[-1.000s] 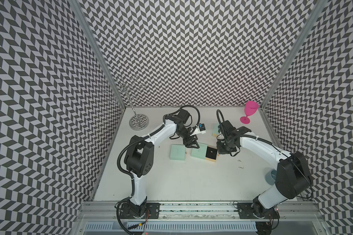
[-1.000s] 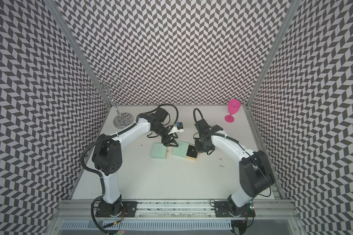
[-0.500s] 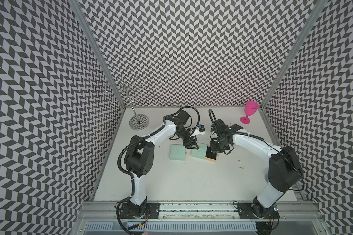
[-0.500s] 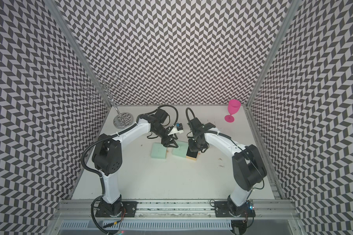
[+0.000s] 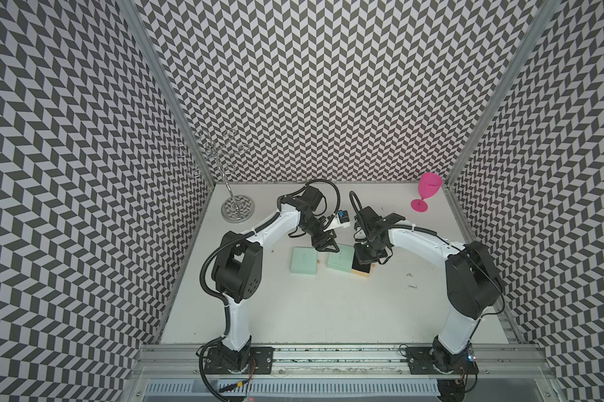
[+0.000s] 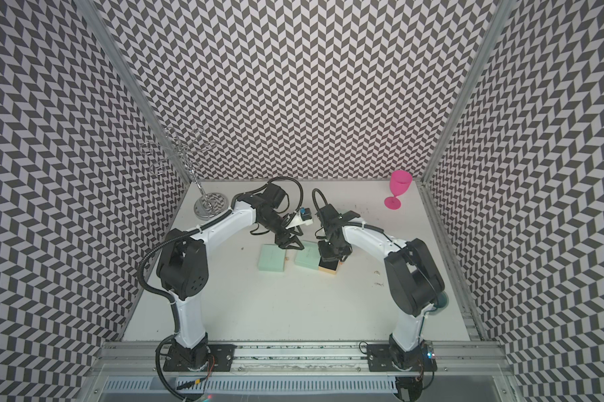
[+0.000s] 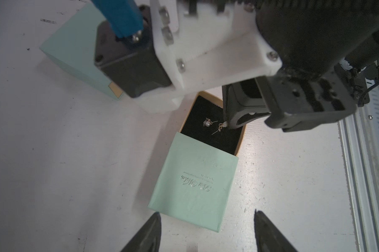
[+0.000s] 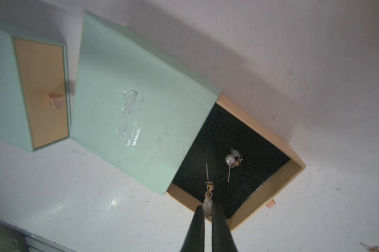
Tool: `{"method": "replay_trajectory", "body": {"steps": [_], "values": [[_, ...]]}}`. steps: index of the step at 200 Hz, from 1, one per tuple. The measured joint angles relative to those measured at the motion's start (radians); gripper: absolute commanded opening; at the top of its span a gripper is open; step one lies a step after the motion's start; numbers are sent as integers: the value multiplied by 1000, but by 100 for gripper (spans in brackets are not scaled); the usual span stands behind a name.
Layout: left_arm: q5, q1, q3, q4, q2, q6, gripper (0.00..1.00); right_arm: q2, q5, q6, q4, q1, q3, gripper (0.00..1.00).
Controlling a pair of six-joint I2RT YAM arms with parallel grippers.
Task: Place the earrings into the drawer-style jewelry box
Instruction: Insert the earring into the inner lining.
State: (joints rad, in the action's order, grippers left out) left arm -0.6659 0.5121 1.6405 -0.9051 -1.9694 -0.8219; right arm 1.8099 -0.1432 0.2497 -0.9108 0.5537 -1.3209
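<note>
The jewelry box [image 5: 340,257] [image 6: 307,259] is a mint sleeve [image 7: 195,185] with its tan, black-lined drawer [image 8: 278,181] [image 7: 219,139] pulled out. One pearl earring [image 8: 230,160] [image 7: 207,123] lies on the lining. My right gripper [image 8: 207,209] [image 5: 363,258] hangs just over the drawer, shut on a second earring [image 8: 208,189] [image 7: 220,126] that dangles from its tips. My left gripper [image 7: 207,218] [image 5: 327,246] is open at the sleeve's far end, holding nothing. More tiny earrings [image 5: 411,281] [image 6: 378,278] lie loose on the table to the right.
A second mint box [image 5: 304,260] [image 8: 20,87], drawer closed, sits just left of the open one. A chrome wire stand [image 5: 237,208] is at the back left and a pink goblet [image 5: 427,191] at the back right. Patterned walls enclose the white table [image 5: 328,313].
My right gripper has moved left with the earring, from beside the box to over the open drawer. The left arm has hardly moved.
</note>
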Motion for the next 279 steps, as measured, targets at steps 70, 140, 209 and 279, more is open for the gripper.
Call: {"method": "replay_trajectory", "body": {"steps": [70, 140, 209, 279], "values": [[0, -4, 0, -1, 0, 0, 68, 48, -8, -18, 20, 7, -5, 10], [2, -5, 0, -1, 0, 0, 68, 76, -6, -25, 29, 10, -5, 13], [2, -8, 0, -1, 0, 0, 68, 76, 8, -26, 21, 14, -14, 15], [2, -9, 0, -1, 0, -3, 68, 76, 24, -25, 14, 15, -25, 12]]}}
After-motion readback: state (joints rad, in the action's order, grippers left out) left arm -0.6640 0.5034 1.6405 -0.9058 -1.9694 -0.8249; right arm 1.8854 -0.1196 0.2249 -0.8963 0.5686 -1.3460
